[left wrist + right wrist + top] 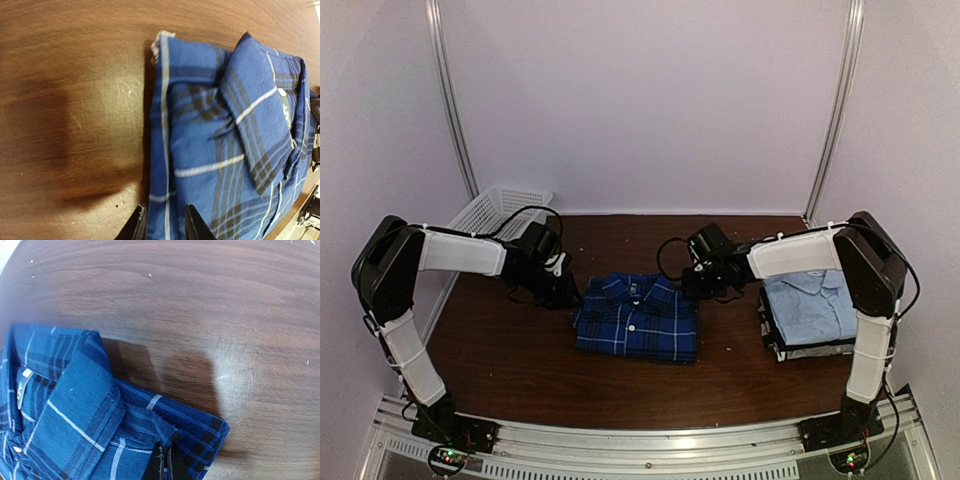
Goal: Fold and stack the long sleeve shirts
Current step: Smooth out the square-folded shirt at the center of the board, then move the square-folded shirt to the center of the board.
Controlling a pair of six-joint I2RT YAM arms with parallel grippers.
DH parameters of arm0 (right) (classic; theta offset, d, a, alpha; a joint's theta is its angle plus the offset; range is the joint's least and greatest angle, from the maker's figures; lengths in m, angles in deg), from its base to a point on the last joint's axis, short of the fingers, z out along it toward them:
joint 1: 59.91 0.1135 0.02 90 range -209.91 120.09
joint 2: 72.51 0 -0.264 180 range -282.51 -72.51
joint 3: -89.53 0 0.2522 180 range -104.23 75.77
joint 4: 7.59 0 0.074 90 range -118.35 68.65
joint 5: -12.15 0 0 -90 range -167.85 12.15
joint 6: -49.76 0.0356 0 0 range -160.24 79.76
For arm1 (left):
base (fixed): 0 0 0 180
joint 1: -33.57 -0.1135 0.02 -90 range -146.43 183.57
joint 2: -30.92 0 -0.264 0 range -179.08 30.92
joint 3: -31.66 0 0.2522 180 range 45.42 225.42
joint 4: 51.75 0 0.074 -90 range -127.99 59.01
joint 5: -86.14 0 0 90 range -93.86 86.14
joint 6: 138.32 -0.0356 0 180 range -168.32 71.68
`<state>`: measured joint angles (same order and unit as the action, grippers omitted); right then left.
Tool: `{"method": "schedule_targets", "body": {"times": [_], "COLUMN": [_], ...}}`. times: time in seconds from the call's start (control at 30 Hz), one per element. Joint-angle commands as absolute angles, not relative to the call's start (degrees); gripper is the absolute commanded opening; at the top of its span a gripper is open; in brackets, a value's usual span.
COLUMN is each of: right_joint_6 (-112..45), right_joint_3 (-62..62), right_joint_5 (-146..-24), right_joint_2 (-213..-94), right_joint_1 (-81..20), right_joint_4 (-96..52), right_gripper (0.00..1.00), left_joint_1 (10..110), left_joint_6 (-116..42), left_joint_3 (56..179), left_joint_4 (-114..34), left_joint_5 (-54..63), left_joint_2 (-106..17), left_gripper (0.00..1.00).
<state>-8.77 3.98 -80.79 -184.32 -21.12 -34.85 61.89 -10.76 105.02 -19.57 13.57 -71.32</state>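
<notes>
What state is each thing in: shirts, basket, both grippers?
plaid shirt: folded, flat on the table, collar showing.
light blue shirt: folded, on top of the right-hand stack.
lower shirts: folded, stacked beneath it.
basket: far left, contents not visible.
left gripper: jaws astride the plaid shirt's edge, grip unclear.
right gripper: shut at the plaid shirt's other edge.

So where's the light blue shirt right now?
In the overhead view, the light blue shirt lies folded on top of the stack of folded shirts at the right side of the table, apart from the blue plaid shirt in the middle.
</notes>
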Motion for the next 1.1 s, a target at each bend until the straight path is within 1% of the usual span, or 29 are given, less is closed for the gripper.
{"method": "schedule_targets", "body": {"times": [0.0, 0.17, 0.27, 0.37, 0.5, 0.57, 0.83, 0.93, 1.07], "right_joint_6": [-7.47, -7.46, -7.84, -8.06, -8.32, -8.42, -7.02, -6.46, -6.39], "right_joint_3": [5.64, 5.90, 5.66, 5.87, 6.59, 6.85, 12.40, 13.93, 15.30], "right_joint_5": [-79.70, -79.66, -79.16, -78.97, -78.71, -78.30, -76.39, -75.93, -75.13], "right_joint_2": [-185.16, -183.69, -182.11, -180.07, -176.81, -175.26, -166.09, -163.21, -160.49], "right_joint_1": [-21.74, -21.69, -21.71, -21.71, -21.63, -21.59, -21.46, -21.35, -21.35], "right_joint_4": [-34.10, -34.30, -35.06, -35.41, -35.66, -36.25, -33.13, -32.36, -32.31], "right_gripper": [0.02, 0.19, 0.32, 0.43, 0.61, 0.65, 0.74, 0.75, 0.75], "left_joint_1": [61.52, 61.52, 61.52, 61.80, 62.75, 63.35, 67.15, 68.05, 68.46], "left_joint_6": [-9.95, -10.39, -10.82, -11.04, -11.06, -11.14, -9.44, -7.84, -5.80], "left_joint_3": [103.08, 102.17, 102.32, 102.93, 102.84, 102.82, 102.99, 102.71, 102.08], "left_joint_4": [-23.22, -23.73, -24.39, -24.51, -24.38, -24.41, -24.19, -24.62, -25.35], "left_joint_5": [15.73, 16.22, 17.41, 18.96, 20.03, 21.08, 21.54, 20.92, 19.45], "left_joint_2": [-69.47, -69.82, -70.70, -72.03, -72.90, -73.65, -75.49, -75.71, -74.80], "left_gripper": [0.29, 0.38, 0.42, 0.43, 0.44, 0.44, 0.40, 0.31, 0.12]}}
